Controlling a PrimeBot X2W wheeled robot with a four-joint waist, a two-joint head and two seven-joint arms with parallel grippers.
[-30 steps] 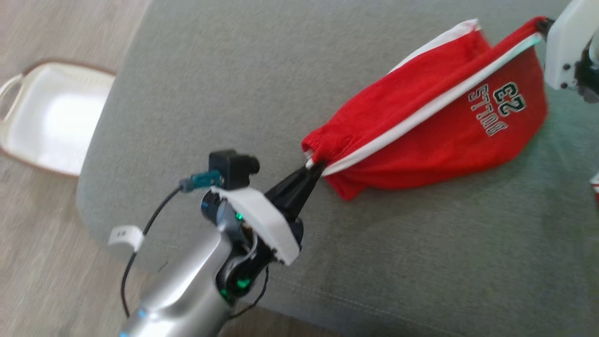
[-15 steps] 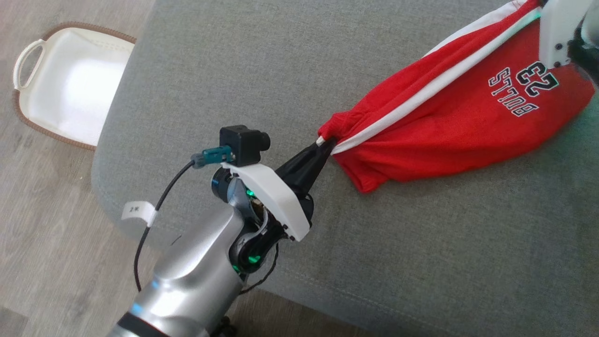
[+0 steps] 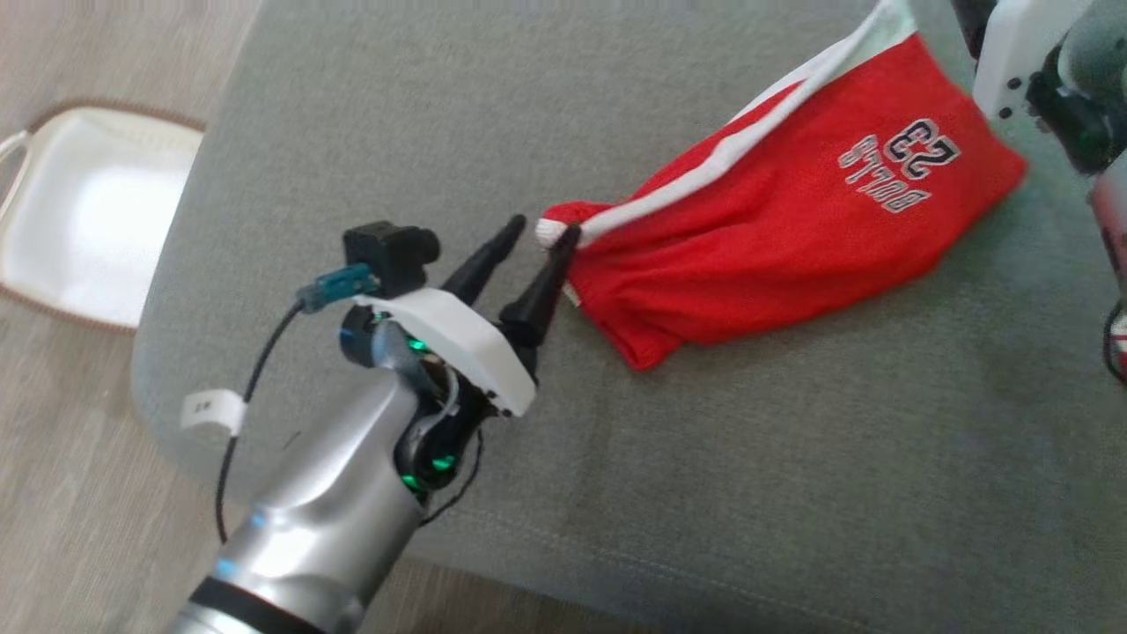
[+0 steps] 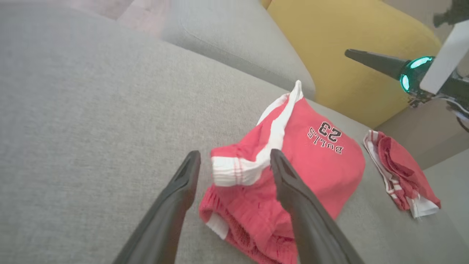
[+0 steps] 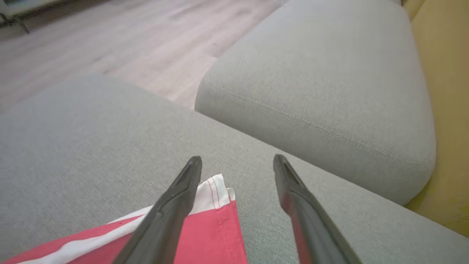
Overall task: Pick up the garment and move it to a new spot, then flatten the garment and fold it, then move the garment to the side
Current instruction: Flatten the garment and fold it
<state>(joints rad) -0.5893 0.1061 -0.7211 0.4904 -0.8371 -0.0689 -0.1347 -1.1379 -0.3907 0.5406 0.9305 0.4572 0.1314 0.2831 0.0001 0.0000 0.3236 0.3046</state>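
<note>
Now | left end effector (image 3: 545,225), right end effector (image 5: 237,158): wide, seemingly empty | garment (image 3: 775,238) between them

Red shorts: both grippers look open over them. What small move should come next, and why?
Probably draw the left gripper and right gripper back a little: both are open, and the red shorts lie free but bunched on the grey cushion, so flattening needs fresh grips.

"bulls", "23" on red garment (image 4: 322,154)
</note>
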